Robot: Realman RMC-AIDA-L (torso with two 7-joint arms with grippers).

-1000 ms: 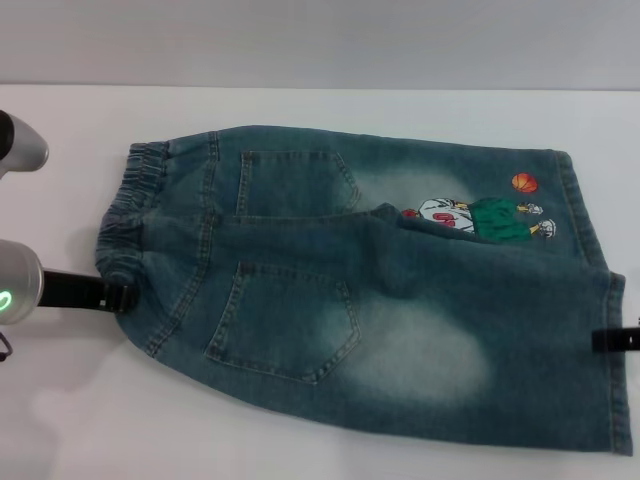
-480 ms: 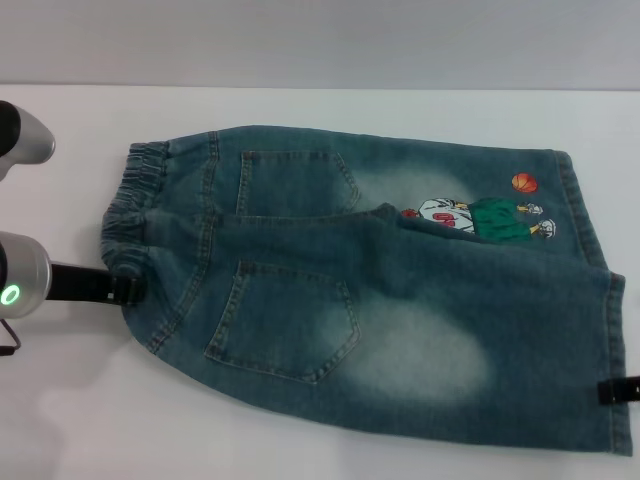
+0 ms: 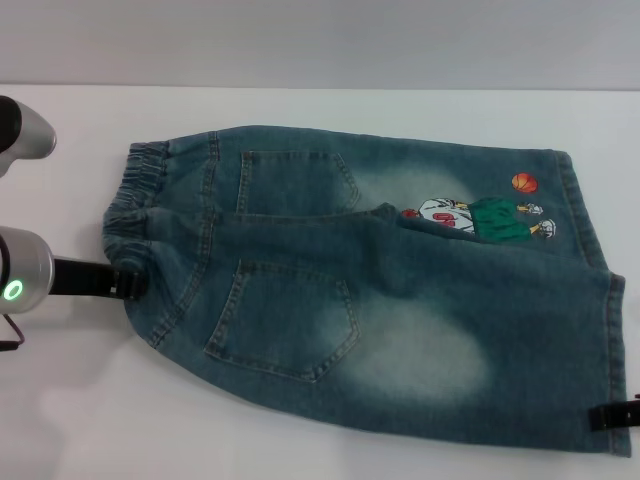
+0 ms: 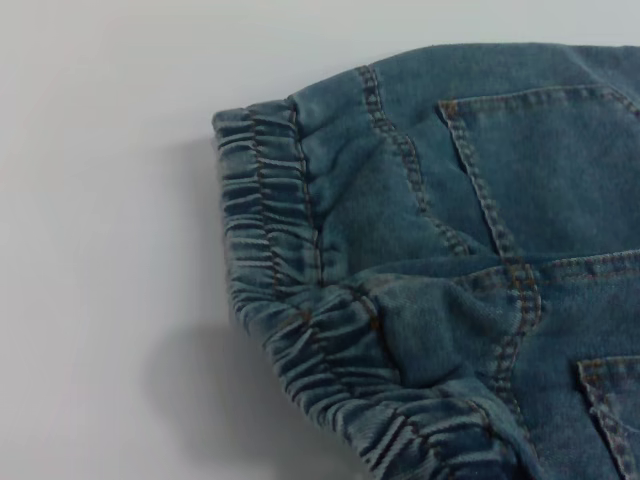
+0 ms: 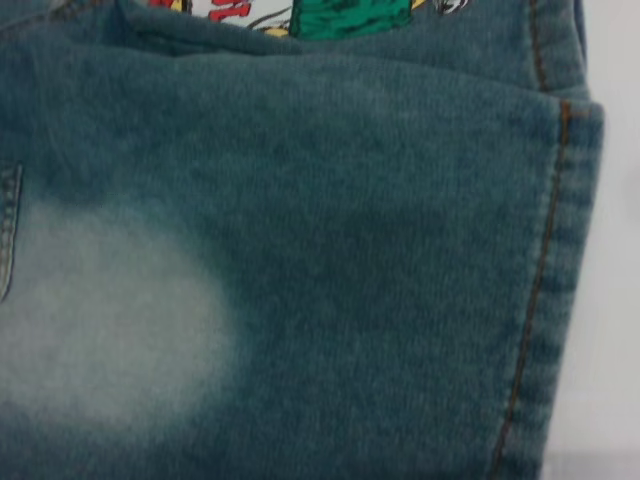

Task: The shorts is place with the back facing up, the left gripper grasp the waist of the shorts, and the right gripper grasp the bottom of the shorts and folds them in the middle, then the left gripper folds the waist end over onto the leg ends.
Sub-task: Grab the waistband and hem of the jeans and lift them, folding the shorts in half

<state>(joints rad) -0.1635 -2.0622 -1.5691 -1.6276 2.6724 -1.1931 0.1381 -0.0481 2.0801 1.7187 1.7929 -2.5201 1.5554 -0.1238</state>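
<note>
Denim fills most of the white bench [image 3: 300, 105]: the blue faded-wash shorts [image 3: 370, 290] lie flat, back pockets up, with the gathered elastic waist [image 3: 128, 215] at the left and the straight stitched bottom of the shorts [image 3: 612, 330] at the right, the cartoon basketball-player print [image 3: 480, 218] on the far leg. The left gripper [image 3: 122, 282], a black claw on a silver-white arm with a green light, sits at the near corner of the waistband, touching the fabric; from where I stand I cannot tell whether its fingers are spread or pinching. The right gripper [image 3: 612, 415], only a black tip at the right edge, is beside the near hem corner, and I cannot tell its state either. The risk I see is uneven grips: if either claw catches only the top layer, or misses the corner, the lift would drag one side, and the lengthwise fold would land crooked, with the waistband bunching further.
</note>
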